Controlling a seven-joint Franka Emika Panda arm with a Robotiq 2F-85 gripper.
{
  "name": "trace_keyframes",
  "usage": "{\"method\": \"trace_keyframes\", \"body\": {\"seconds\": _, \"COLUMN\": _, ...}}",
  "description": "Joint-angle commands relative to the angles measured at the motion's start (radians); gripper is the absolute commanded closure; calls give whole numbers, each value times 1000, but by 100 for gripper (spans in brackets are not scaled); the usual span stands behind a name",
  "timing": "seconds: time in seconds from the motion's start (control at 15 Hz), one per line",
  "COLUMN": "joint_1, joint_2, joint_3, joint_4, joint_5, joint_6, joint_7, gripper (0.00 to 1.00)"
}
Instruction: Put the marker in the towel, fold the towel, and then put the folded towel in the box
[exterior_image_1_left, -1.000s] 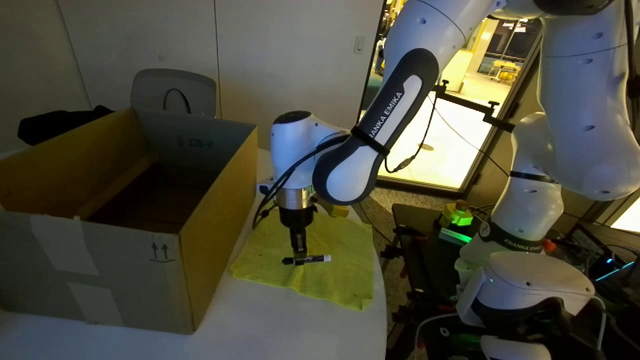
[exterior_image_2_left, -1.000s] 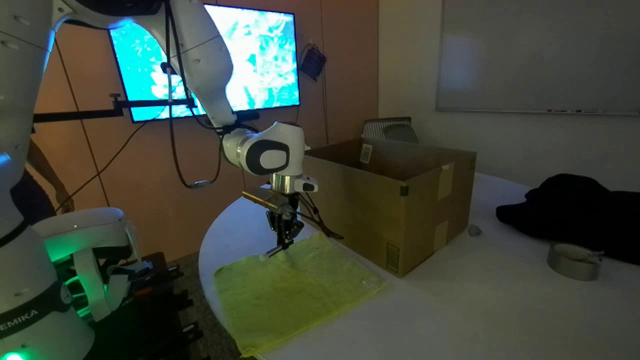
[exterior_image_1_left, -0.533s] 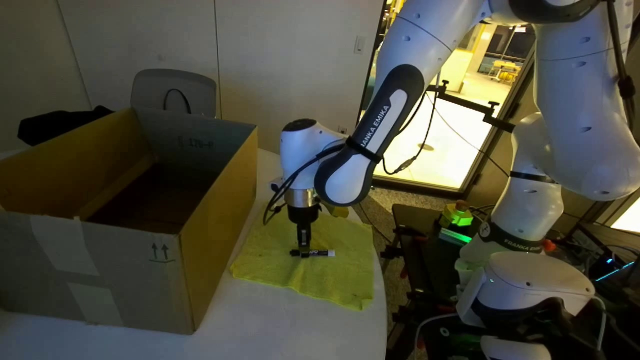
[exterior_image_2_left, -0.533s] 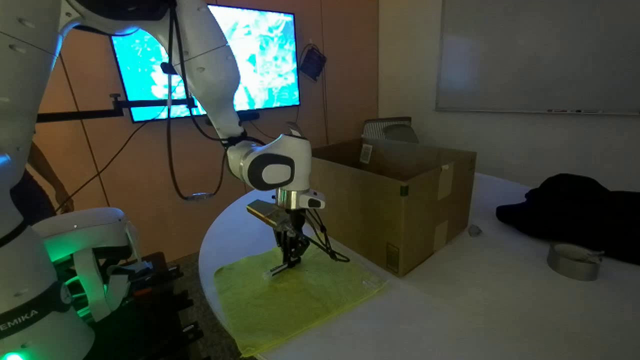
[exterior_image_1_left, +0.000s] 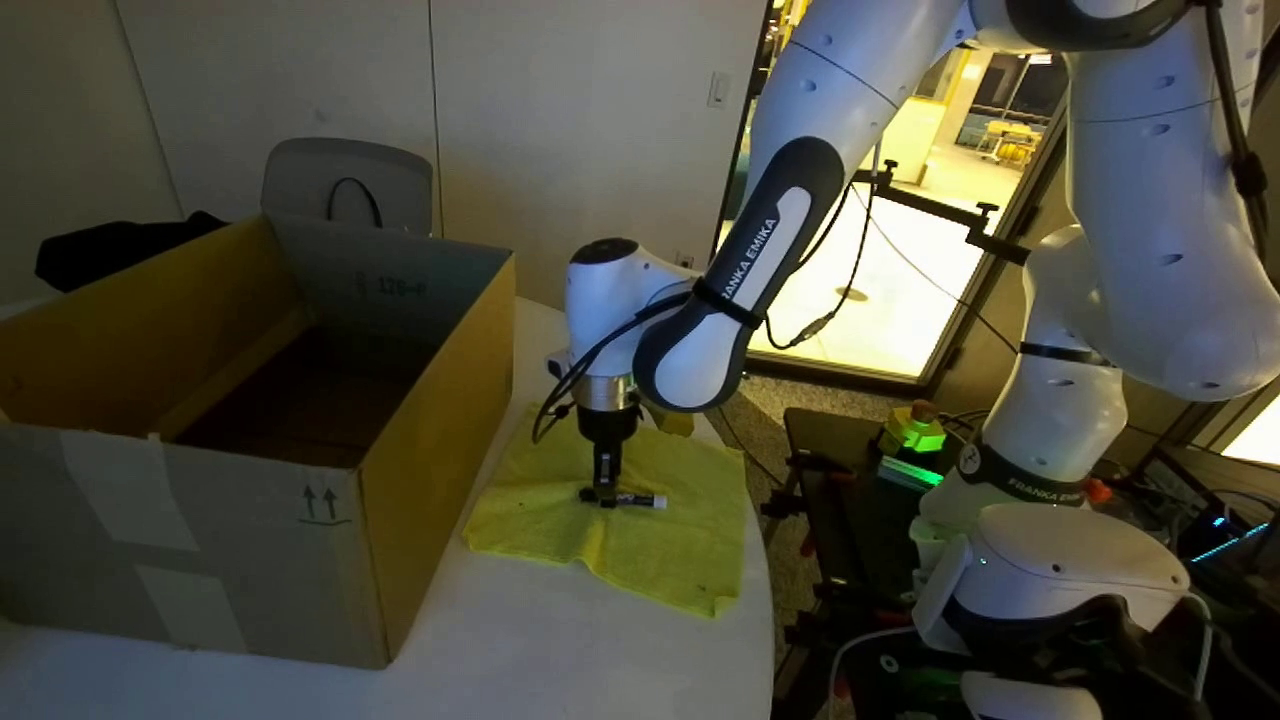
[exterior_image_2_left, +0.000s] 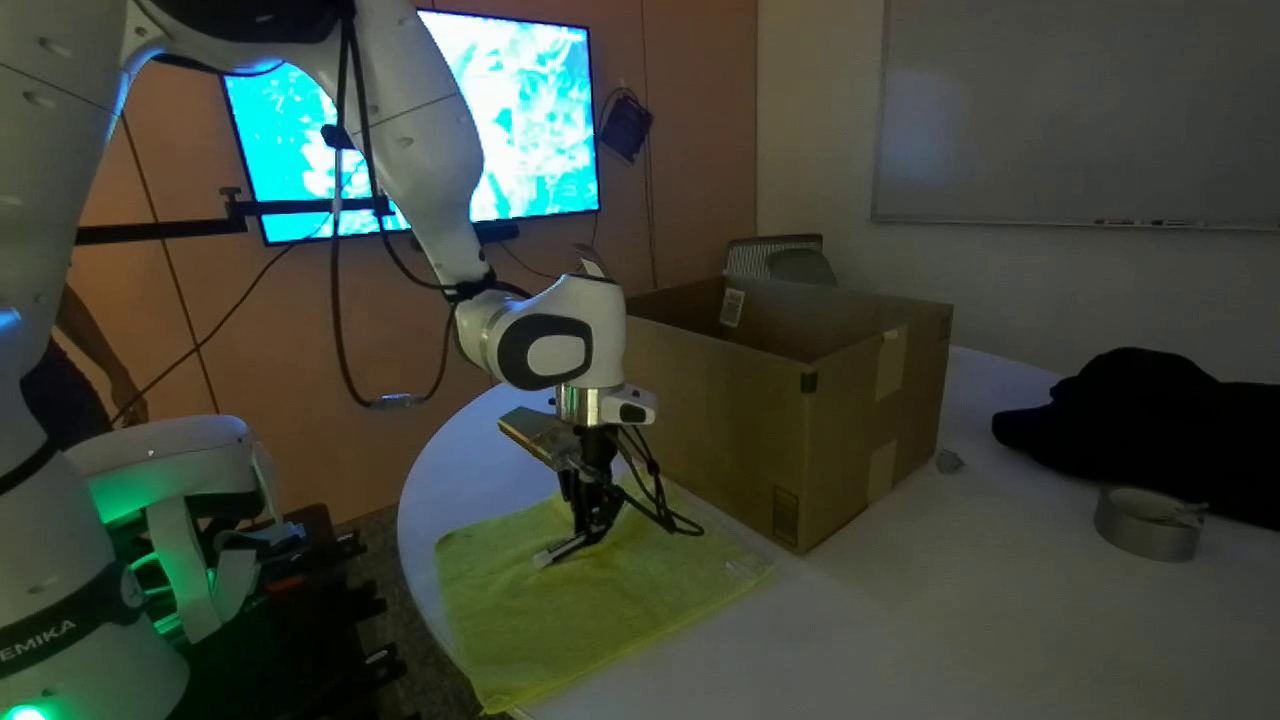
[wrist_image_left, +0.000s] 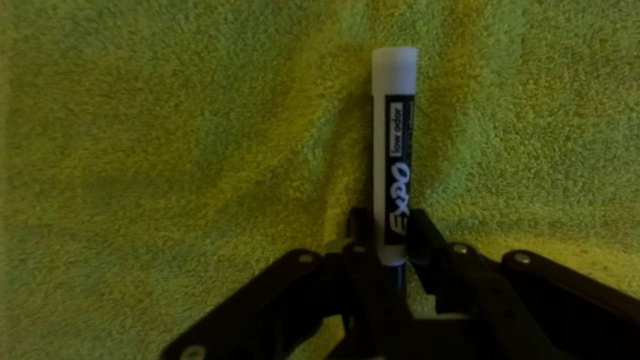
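The marker (wrist_image_left: 392, 130) is white and black with a black cap. My gripper (wrist_image_left: 392, 227) is opening around it near the cap end, which is partly hidden by the fingers. In both exterior views the gripper (exterior_image_1_left: 604, 495) (exterior_image_2_left: 592, 535) points down and the marker (exterior_image_1_left: 642, 501) (exterior_image_2_left: 560, 551) is level, low at the towel's surface. The yellow-green towel (exterior_image_1_left: 670, 560) (exterior_image_2_left: 590, 640) lies spread out on the table, with creases under the marker in the wrist view (wrist_image_left: 150, 150). The open cardboard box (exterior_image_1_left: 440, 500) (exterior_image_2_left: 720, 430) stands beside the towel.
The round white table (exterior_image_1_left: 600, 670) ends close to the towel's side near the robot base. A grey tape roll (exterior_image_2_left: 1148, 525), a black cloth heap (exterior_image_2_left: 1150, 430) and a small grey lump (exterior_image_2_left: 949, 461) lie beyond the box. A chair (exterior_image_1_left: 350, 180) stands behind it.
My gripper has come down with the marker held, from above the towel to its surface, shifting a little toward the towel's middle. The towel's edge has shifted slightly and creased.
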Motion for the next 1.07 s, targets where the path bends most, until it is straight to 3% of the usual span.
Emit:
{"method": "trace_keyframes", "body": {"seconds": 0.0, "joint_1": 18, "joint_2": -16, "joint_3": -26, "joint_4": -32, "joint_5": -41, "joint_6": 49, "joint_7": 47, "gripper": 41}}
{"method": "trace_keyframes", "body": {"seconds": 0.27, "joint_1": 40, "joint_2": -81, "joint_3": -58, "joint_4": -94, "joint_5": -92, "joint_6": 97, "joint_7": 75, "gripper": 10}}
{"method": "trace_keyframes", "body": {"seconds": 0.4, "joint_1": 45, "joint_2": -124, "joint_3": -62, "joint_4": -129, "joint_5": -112, "joint_6": 120, "joint_7": 78, "gripper": 0}}
{"method": "trace_keyframes", "body": {"seconds": 0.67, "joint_1": 5, "joint_2": -192, "joint_3": 36, "joint_4": -194, "joint_5": -51, "joint_6": 162, "joint_7": 14, "gripper": 0}}
{"method": "trace_keyframes", "body": {"seconds": 1.0, "joint_1": -11, "joint_2": -154, "joint_3": 197, "joint_4": -199, "joint_5": 61, "joint_6": 225, "joint_7": -55, "gripper": 0}}
